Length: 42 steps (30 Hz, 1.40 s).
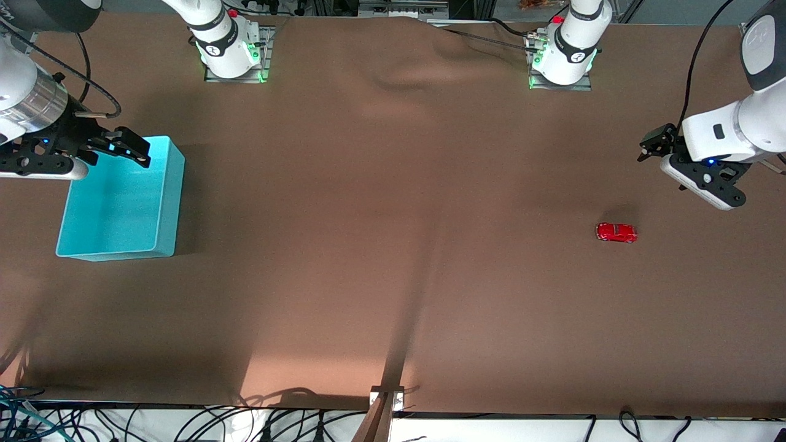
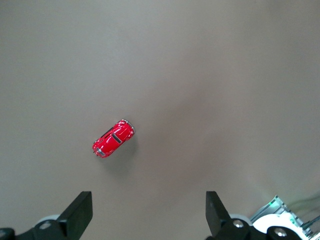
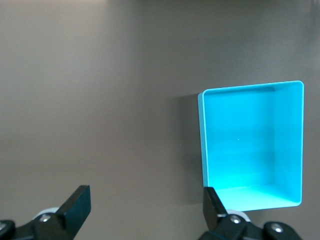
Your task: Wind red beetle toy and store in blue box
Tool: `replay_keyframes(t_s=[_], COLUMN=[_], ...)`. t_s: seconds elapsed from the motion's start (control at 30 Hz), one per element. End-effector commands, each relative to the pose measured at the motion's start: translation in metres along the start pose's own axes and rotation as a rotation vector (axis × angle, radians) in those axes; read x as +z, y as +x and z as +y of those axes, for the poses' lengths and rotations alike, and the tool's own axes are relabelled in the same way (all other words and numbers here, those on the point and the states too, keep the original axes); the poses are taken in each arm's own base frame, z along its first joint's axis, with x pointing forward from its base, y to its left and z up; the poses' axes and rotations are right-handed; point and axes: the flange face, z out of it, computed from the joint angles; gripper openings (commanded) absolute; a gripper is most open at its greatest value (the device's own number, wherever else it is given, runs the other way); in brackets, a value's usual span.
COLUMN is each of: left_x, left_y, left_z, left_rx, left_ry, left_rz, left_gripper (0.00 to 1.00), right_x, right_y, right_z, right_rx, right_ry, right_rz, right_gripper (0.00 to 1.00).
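The red beetle toy [image 1: 616,232] [image 2: 113,138] stands on its wheels on the brown cloth toward the left arm's end of the table. My left gripper [image 1: 652,142] [image 2: 149,200] hangs open in the air over bare cloth, apart from the toy, with nothing between its fingers. The blue box [image 1: 169,202] [image 3: 250,150] sits open-topped and empty toward the right arm's end. My right gripper [image 1: 132,147] [image 3: 146,195] hovers open and empty over the box's rim on the side toward the arm bases.
A brown cloth [image 1: 393,245] covers the whole table, with a wrinkle [image 1: 424,70] between the two arm bases. A small metal bracket [image 1: 387,396] stands at the table's front edge, with loose cables [image 1: 184,423] below it.
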Motion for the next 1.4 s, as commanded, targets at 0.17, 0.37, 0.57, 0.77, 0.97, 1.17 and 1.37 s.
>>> replay_keyframes(t_s=[0.17,0.37,0.57,0.77,0.97,1.17,1.37], left_x=[0.084,0.137,0.183,0.221,0.246,0.27,0.291], left_y=[0.001,-0.001,-0.006,-0.013,-0.016,-0.014,-0.021], left_z=[-0.033,-0.034,-0.044,-0.071,-0.091,-0.092,-0.096], left_rx=[0.301,0.446,0.578,0.719,0.837,0.88,0.896], left_ry=[-0.011,0.017,0.037,0.084,0.159,0.152,0.121], left_rz=[-0.001,0.016,0.027,0.033,-0.003,-0.041,-0.051], left_gripper=[1.0,1.0,1.0,1.0,1.0,1.0,1.0], right_x=[-0.005,-0.005,-0.005,-0.005,-0.005,-0.005,-0.005], right_y=[0.001,0.001,0.001,0.001,0.001,0.001,0.001], right_z=[0.001,0.001,0.001,0.001,0.001,0.001,0.001], right_rx=[0.003,0.003,0.003,0.003,0.003,0.003,0.003], right_ry=[0.017,0.017,0.017,0.017,0.017,0.017,0.017], right_rz=[-0.005,-0.006,-0.006,-0.006,-0.006,-0.006,-0.006], right_gripper=[1.0,1.0,1.0,1.0,1.0,1.0,1.0])
